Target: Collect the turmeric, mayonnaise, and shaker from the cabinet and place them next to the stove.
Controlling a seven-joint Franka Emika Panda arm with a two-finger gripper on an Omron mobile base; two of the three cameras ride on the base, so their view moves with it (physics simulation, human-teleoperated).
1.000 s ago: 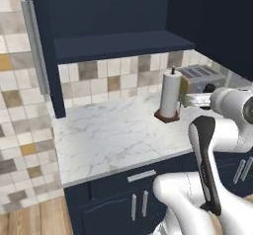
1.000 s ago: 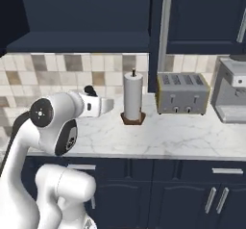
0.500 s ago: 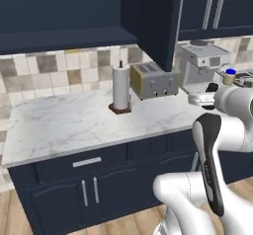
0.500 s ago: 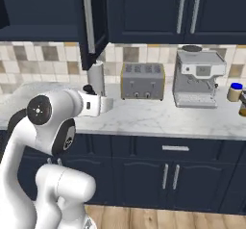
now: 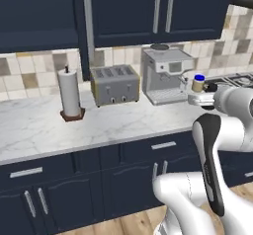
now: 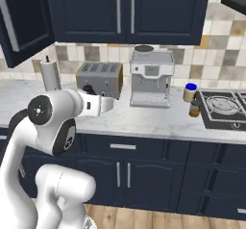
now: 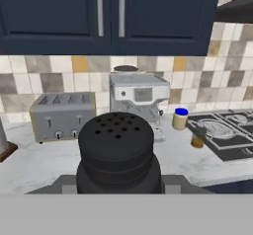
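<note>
Two of the three items already stand on the tabletop [image 6: 144, 120] beside the stove [image 6: 225, 108]: the mayonnaise [image 6: 190, 93], with its bright blue lid, sits just left of the cooktop's edge, and the turmeric [image 6: 194, 110], a smaller dark-lidded jar with orange contents, stands just in front of it, nearer the tabletop's front edge. In the hand view both jars show again, the mayonnaise [image 7: 180, 119] behind and the turmeric [image 7: 198, 138] in front, each close to the burners of the stove [image 7: 225, 133].

The third item, the shaker [image 7: 119, 150], is the one in transit. It fills the lower middle of the hand view, its perforated black top facing the camera, and the hand [image 7: 119, 184] is clenched around its body. In the right base view the hand [image 6: 103, 103] is held out well above tabletop height in front of the toaster [image 6: 99, 80], well apart from the stove, with the espresso machine [image 6: 151, 78] between them.

By my reading the task is roughly two-thirds done. What is left is to carry the shaker to the right, past the espresso machine, set it upright on the bare marble near the two jars, and release it. The free patch beside the jars looks narrow, so knocking the turmeric is the likeliest slip.
</note>
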